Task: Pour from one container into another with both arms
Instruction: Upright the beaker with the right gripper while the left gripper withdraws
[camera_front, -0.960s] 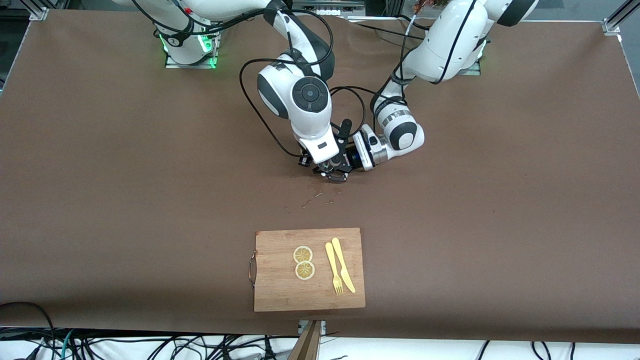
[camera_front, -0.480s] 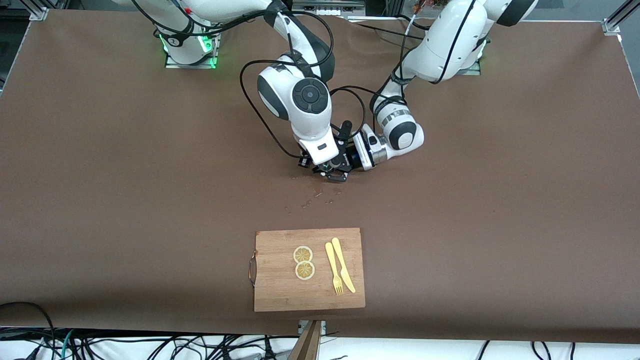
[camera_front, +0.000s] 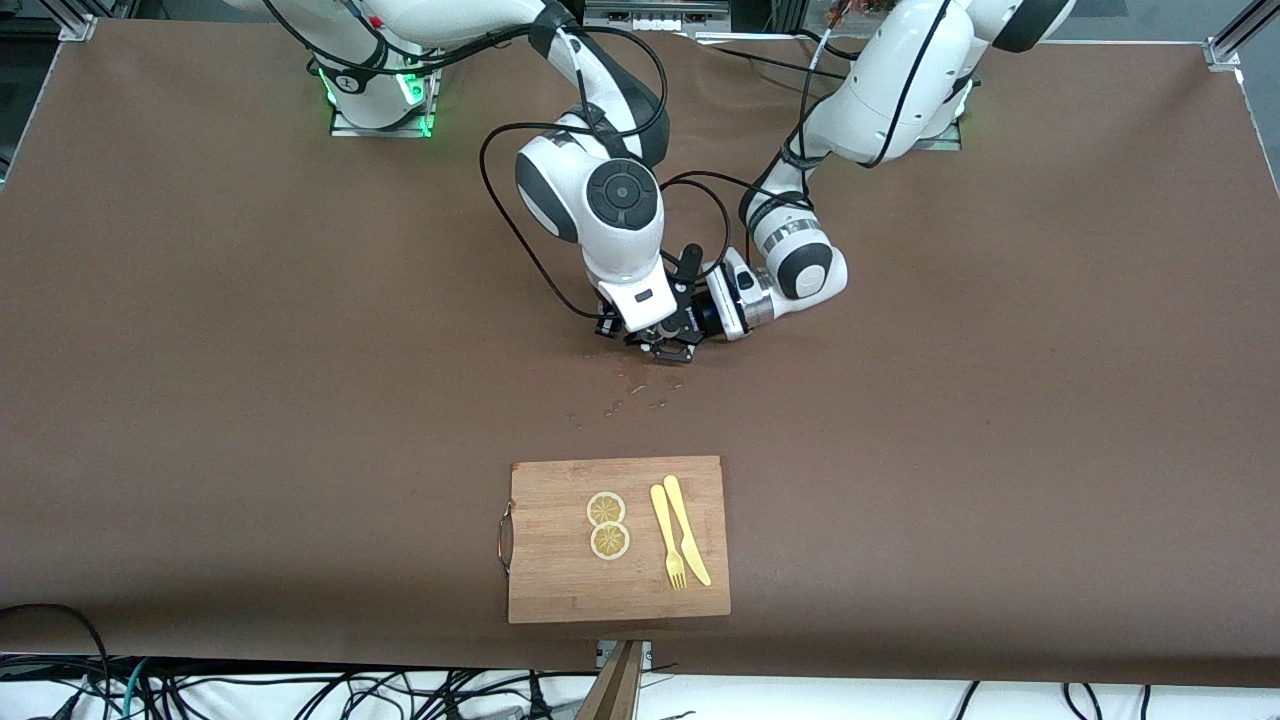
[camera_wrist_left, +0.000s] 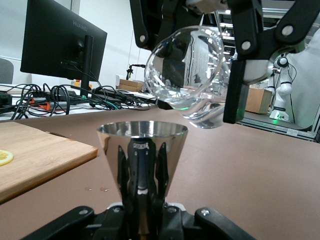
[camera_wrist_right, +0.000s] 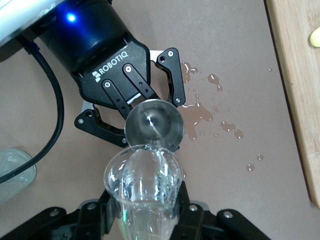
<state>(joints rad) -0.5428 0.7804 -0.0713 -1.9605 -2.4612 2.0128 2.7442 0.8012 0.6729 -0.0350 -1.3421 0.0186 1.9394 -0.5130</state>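
Brown table (camera_front: 200, 400) bears spilled droplets (camera_wrist_right: 220, 125) beside "ROBOTIQ"-marked left gripper (camera_wrist_right: 131, 107).

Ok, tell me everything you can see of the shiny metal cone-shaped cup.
The shiny metal cone-shaped cup is a polished steel jigger, wide mouth up and narrowing downward, standing upright. The left gripper is shut on its lower part. The clear glass, tilted in the right gripper, hangs with its lip just above the cup's rim. Spilled droplets dot the brown table beside it.
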